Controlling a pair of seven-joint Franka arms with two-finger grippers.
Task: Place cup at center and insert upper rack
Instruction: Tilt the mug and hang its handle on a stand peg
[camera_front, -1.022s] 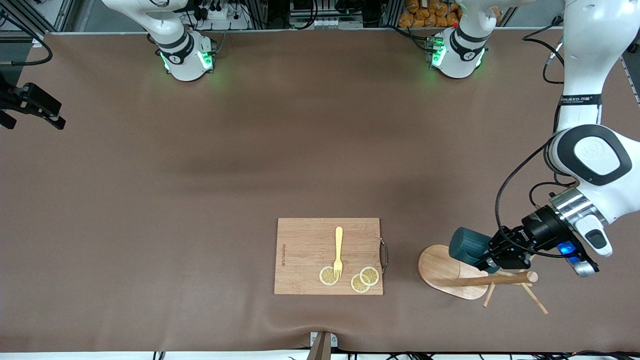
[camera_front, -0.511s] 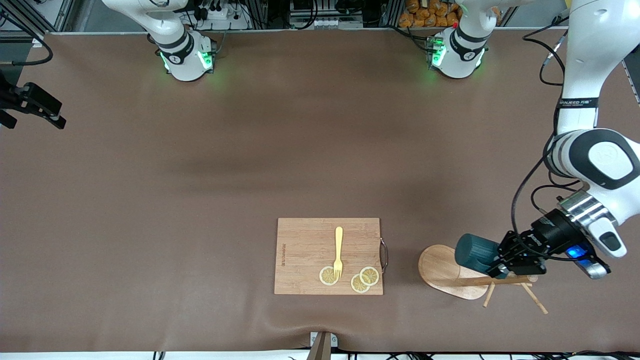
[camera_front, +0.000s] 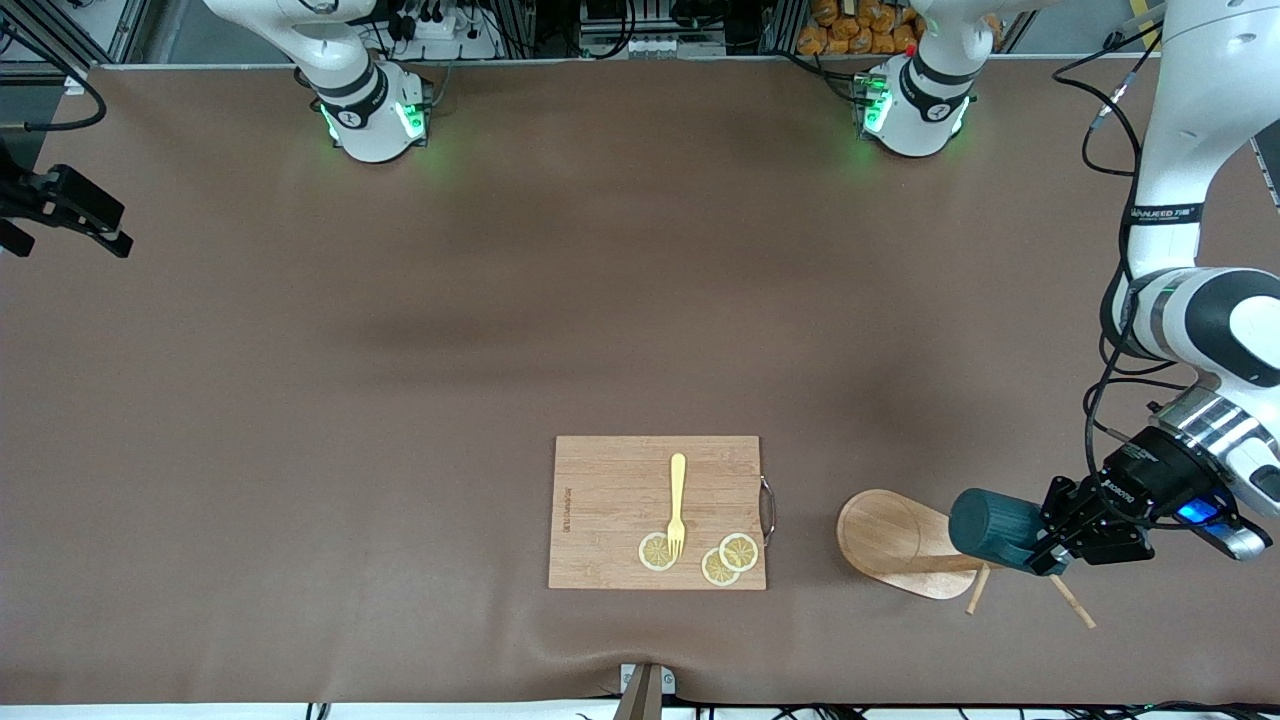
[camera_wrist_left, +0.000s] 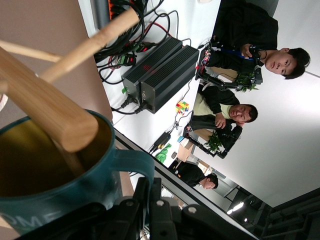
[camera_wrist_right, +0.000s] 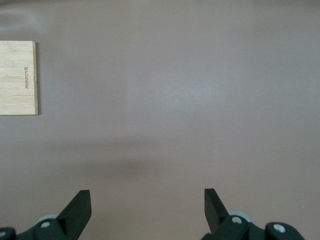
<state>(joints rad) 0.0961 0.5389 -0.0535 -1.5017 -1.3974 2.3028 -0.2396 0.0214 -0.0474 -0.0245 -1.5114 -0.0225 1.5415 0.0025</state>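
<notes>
The wooden mug tree stands upright on the table, its oval base (camera_front: 885, 535) down and its pegs (camera_front: 1070, 600) up. My left gripper (camera_front: 1050, 545) is shut on the handle (camera_wrist_left: 135, 165) of the teal cup (camera_front: 995, 527), held sideways over the pole's top end. In the left wrist view the pole (camera_wrist_left: 45, 107) ends right at the mouth of the cup (camera_wrist_left: 75, 195); I cannot tell whether its tip is inside. My right gripper (camera_wrist_right: 147, 200) is open and empty over bare table.
A rectangular wooden cutting board (camera_front: 600, 480) with a yellow fork (camera_front: 677, 500) and lemon slices (camera_front: 738, 550) lies beside the mug tree, toward the right arm's end. Its corner shows in the right wrist view (camera_wrist_right: 17, 77). The table's edge is close to the left gripper.
My left gripper has carried the cup toward the left arm's end, to the standing pole's top. The mug tree and the right arm have not moved.
</notes>
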